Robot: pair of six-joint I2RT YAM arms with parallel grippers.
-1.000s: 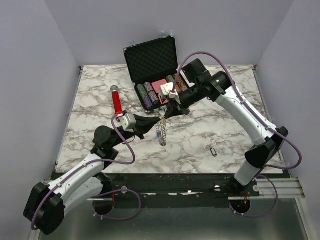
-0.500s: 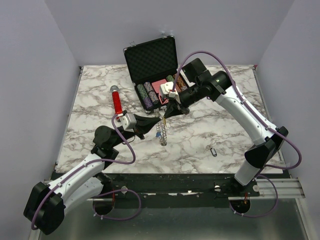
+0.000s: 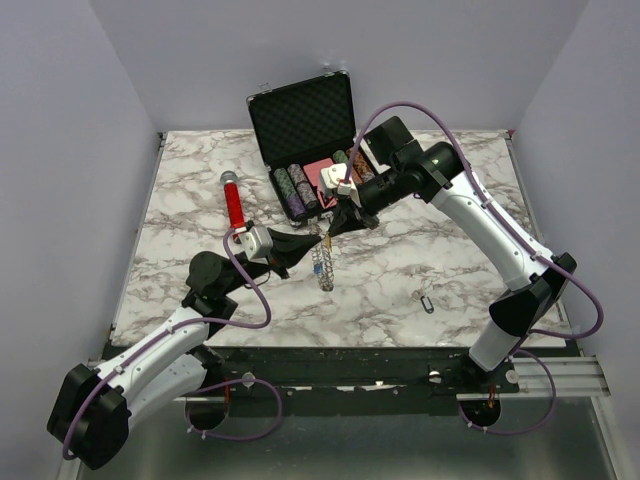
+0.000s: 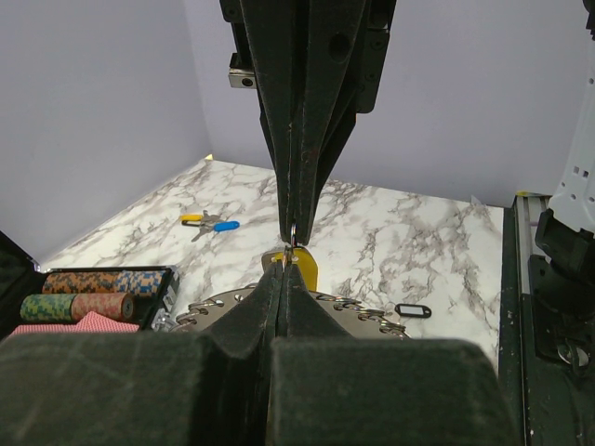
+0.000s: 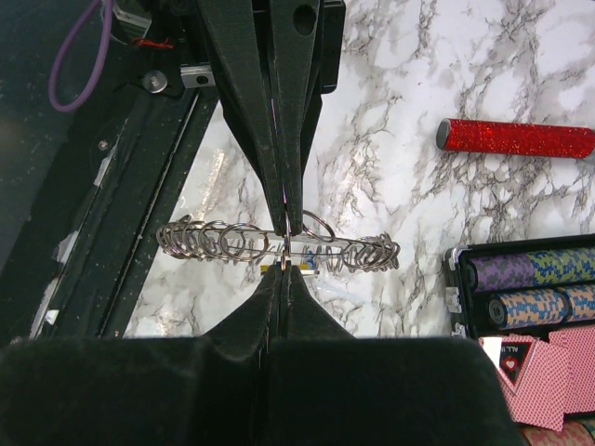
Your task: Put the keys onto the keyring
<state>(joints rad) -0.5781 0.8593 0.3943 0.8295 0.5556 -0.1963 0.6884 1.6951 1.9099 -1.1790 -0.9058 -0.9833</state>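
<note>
The keyring, a big silver ring fringed with small rings, hangs above the table's middle. It shows edge-on in the right wrist view and flat in the left wrist view. My left gripper is shut on its rim. My right gripper meets it tip to tip, shut on the small ring of a yellow-tagged key. Two more keys, tagged yellow and blue, lie on the marble beyond. A black-tagged key lies near the front right.
An open black case with poker chips and red cards stands at the back. A red glitter cylinder lies left of it. The black front rail borders the near edge.
The hanging keyring swung slightly under the joined fingertips and came back. Neither arm has visibly moved and both grippers stay shut.
</note>
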